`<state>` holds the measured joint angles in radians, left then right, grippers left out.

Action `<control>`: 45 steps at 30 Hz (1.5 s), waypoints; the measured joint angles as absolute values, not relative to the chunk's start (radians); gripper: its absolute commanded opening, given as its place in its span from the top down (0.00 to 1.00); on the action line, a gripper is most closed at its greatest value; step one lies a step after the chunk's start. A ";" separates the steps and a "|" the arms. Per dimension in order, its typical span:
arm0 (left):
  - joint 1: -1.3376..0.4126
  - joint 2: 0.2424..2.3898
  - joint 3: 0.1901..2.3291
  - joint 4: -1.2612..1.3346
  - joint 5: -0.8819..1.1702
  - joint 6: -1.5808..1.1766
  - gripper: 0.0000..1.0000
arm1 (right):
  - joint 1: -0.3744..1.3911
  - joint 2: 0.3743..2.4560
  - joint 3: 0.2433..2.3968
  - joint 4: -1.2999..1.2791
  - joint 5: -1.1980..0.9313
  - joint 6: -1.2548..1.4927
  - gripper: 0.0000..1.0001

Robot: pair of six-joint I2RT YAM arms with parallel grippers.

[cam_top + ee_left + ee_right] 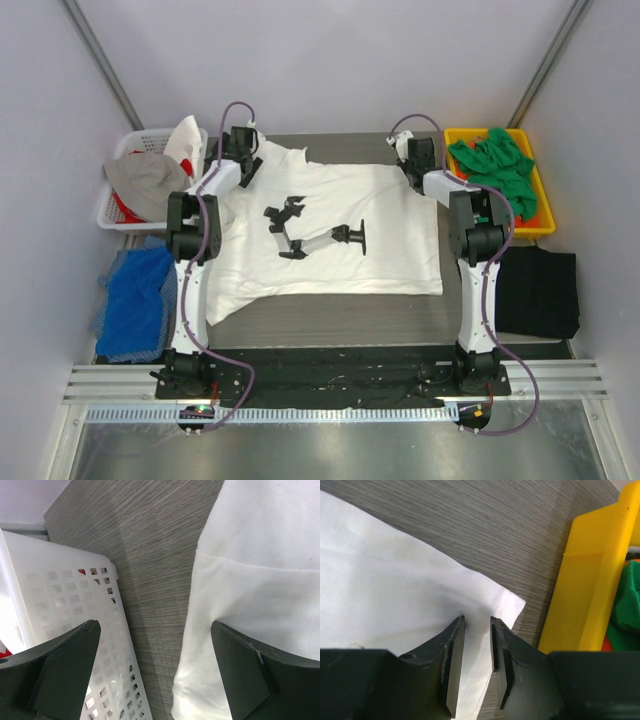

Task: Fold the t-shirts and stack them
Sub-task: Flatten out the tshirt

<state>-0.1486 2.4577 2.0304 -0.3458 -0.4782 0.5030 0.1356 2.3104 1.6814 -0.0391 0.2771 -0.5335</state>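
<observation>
The right pincer (477, 621), narrowed, straddles the corner hem of the white cloth t-shirt (395, 595) spread on the grey wood-grain table (470, 525); I cannot tell whether it grips. The left pincer (155, 627) is spread wide beside it.

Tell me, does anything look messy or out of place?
The white shirt lies crooked, its near-left corner wrinkled and sticking out. A blue cloth lies crumpled to its left.

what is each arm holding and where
Cannot be told: the right jaws straddle the white shirt at its corner hem, a gap showing. The left jaws hold nothing.
</observation>
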 measured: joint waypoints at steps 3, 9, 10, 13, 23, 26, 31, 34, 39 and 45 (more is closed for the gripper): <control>-0.149 2.458 2.030 -0.344 -0.484 0.503 0.00 | 0.120 2.310 1.681 -0.037 0.281 -0.544 0.64; -0.150 2.468 2.049 -0.356 -0.501 0.506 0.00 | 0.097 2.310 1.681 -0.038 0.290 -0.559 0.64; -0.150 2.472 2.055 -0.359 -0.504 0.506 0.00 | 0.096 2.310 1.681 -0.038 0.290 -0.561 0.64; -0.151 2.478 2.068 -0.364 -0.506 0.506 0.00 | 0.097 2.310 1.681 -0.039 0.290 -0.562 0.64; -0.150 2.479 2.078 -0.376 -0.503 0.495 0.00 | 0.096 2.238 1.605 -0.089 0.282 -0.551 0.64; -0.150 2.477 2.079 -0.379 -0.500 0.479 0.00 | 0.096 2.171 1.556 -0.141 0.275 -0.545 0.64; -0.154 2.454 2.077 -0.411 -0.481 0.450 0.00 | 0.099 2.023 1.499 -0.208 0.250 -0.528 0.62; -0.159 2.409 2.067 -0.424 -0.469 0.435 0.00 | 0.108 1.905 1.476 -0.247 0.230 -0.515 0.60; -0.168 2.281 2.043 -0.454 -0.431 0.400 0.00 | 0.137 1.730 1.423 -0.343 0.187 -0.494 0.45; -0.173 2.120 2.040 -0.613 -0.327 0.378 0.00 | 0.159 1.574 1.280 -0.520 0.131 -0.479 0.33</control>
<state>-0.1730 2.1204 2.0403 -0.6132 -0.3267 0.3782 0.1589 1.5738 1.2800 -0.5198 0.1310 -0.4793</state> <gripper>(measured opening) 0.996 0.661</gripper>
